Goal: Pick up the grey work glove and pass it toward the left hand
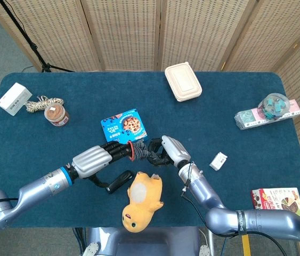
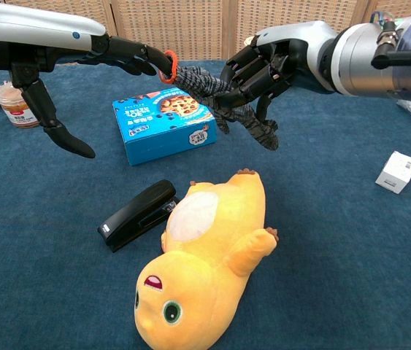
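1. Grey work glove (image 2: 223, 102) hangs mid-air, upper centre of chest view, above the cookie box (image 2: 163, 124); right hand (image 2: 263, 69) has fingers curled around it.
2. Orange cuff points left, offered for handover.
3. Left hand (image 2: 128, 57) fingers extended, tips at cuff; grasp unclear.

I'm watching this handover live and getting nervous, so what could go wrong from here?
The left hand only reaches the grey work glove at its orange cuff, thumb apart below; if the right hand lets go early, the glove may drop onto the cookie box. The glove's dangling fingers could also snag on the right hand as it opens.
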You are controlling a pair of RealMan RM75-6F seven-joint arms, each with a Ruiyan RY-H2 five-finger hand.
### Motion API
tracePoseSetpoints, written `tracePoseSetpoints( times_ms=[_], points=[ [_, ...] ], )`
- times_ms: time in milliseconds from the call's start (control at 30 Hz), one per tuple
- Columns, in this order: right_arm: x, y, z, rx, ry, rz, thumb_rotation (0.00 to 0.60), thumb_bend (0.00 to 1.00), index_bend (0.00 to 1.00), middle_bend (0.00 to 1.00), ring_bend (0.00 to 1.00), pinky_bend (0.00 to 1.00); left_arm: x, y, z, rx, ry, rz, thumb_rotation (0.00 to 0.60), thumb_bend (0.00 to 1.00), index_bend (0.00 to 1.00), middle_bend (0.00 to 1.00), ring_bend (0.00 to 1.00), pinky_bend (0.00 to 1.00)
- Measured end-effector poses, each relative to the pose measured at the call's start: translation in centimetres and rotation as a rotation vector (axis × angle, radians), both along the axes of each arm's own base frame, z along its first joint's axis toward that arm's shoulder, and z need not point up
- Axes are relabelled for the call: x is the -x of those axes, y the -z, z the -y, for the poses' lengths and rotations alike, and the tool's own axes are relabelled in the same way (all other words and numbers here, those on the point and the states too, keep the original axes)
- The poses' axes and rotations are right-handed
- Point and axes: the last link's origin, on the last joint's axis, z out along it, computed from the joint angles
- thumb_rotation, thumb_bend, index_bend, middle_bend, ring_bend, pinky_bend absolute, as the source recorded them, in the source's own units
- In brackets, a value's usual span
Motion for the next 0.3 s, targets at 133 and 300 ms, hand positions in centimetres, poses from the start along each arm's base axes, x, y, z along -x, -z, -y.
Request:
tracePoseSetpoints(
  times_ms=[133,300],
  points=[
    [0.03,-0.12,0.01,0.003,0.001,0.003,0.600,0.55,0.56,0.52,0.45,0.57,-0.14,0.21,-0.03,-0.001,-0.003,-0.002,0.600,0.13,0.11,0.00,0.00,0.02],
    [0.15,-0.34,0.01,0.007,0.002,0.003,0.600,0.55,0.56,0.52,0.45,0.57,-0.17,0.35,0.00,-0.003,-0.004,-0.006,0.600,0.13,0.11,0.00,0.00,0.02]
  ],
)
